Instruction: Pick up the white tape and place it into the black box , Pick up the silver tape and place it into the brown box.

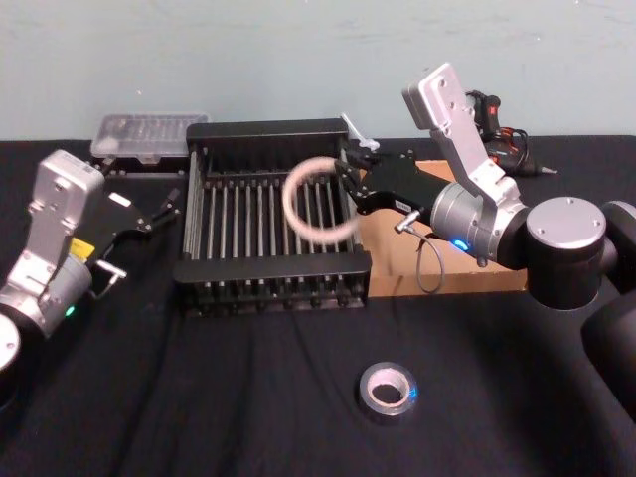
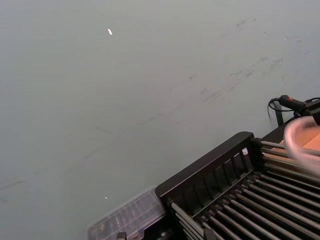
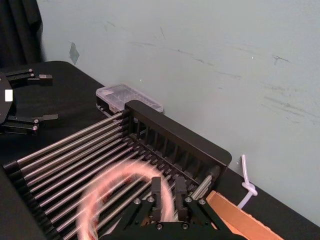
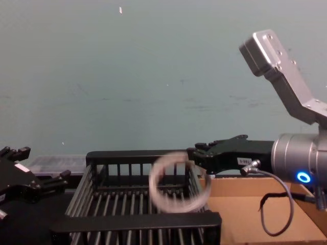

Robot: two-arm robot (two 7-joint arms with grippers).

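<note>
**White tape falling into the black box, silver tape on the worktop**

Your right gripper [image 1: 348, 177] reaches in from the right and sits above the right side of the black box [image 1: 273, 266]. Its jaws are opening and have let go of the white tape [image 1: 320, 204]. The ring falls tilted from the jaws above the bars, close to the box's right wall, and it shows blurred in every view.

The right arm lies across the brown box [image 1: 393, 268], which stands just beside the black box on its right. The arm and its looping cable [image 1: 429, 266] cover much of the tray's floor.

The silver tape [image 1: 388, 390] lies flat on the black worktop [image 1: 248, 417], in front of both boxes and well apart from them.

Your left gripper [image 1: 164, 209] rests to the left of the black box, near its left wall, with its jaws released and holding nothing.

A clear plastic case [image 1: 149, 134] lies behind the black box's left corner. A dark tool with red parts [image 1: 497, 129] lies behind the brown box, and a white cord [image 3: 245, 185] hangs by the wall between the two boxes.
</note>
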